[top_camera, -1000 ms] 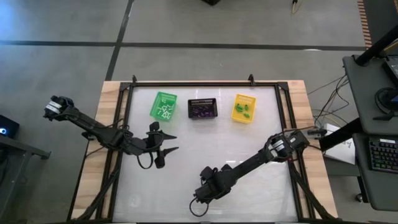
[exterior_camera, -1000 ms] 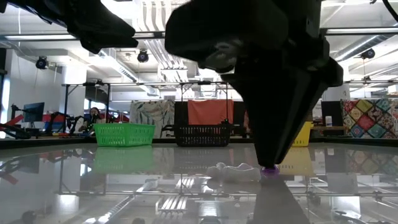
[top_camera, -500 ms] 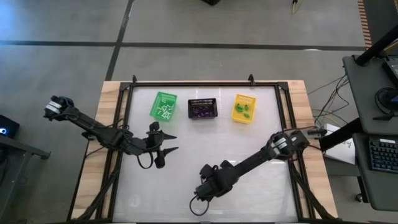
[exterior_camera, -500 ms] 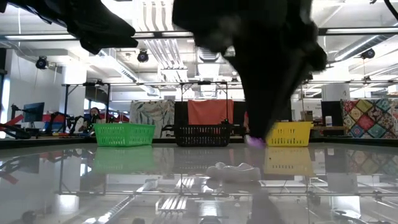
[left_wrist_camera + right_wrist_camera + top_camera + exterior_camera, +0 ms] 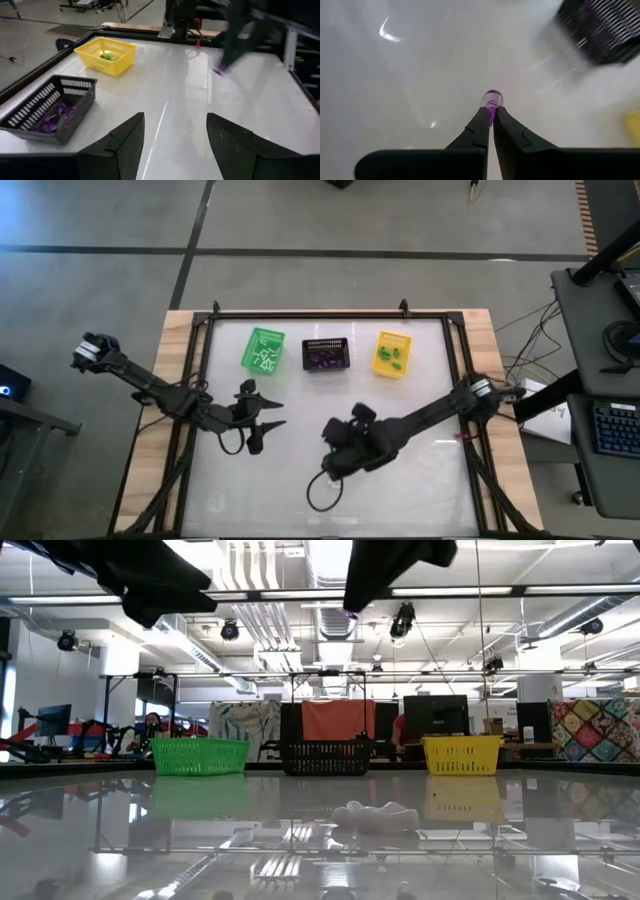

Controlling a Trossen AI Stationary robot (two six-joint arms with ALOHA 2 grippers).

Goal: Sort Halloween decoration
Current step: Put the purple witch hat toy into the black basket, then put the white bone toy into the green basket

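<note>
My right gripper [image 5: 491, 111] hangs above the middle of the table [image 5: 430, 480], shut on a tiny purple trinket [image 5: 492, 98]. The trinket also shows in the low view [image 5: 350, 612] and, blurred, in the left wrist view [image 5: 218, 71]. A small white trinket [image 5: 375, 812] lies flat on the glossy table top. My left gripper [image 5: 276, 412] waits open above the table's left half, touching nothing. My right gripper pinches the purple trinket's narrow end [image 5: 491, 106] between its two fingertips, and the rounded part sticks out beyond them. The fingers slant down from above. The trinket is lifted well clear of the table.
Three small baskets stand in a row near the far edge: a green one [image 5: 263, 349] with white pieces, a black one [image 5: 326, 355] with purple pieces, a yellow one [image 5: 393, 353] with green pieces. A black frame [image 5: 330, 313] rims the table.
My right gripper has risen from the table top and gone toward the far edge and the baskets, rolling its wrist as it went. The purple trinket, which lay on the table a second ago, has come up with it and hangs clear.
</note>
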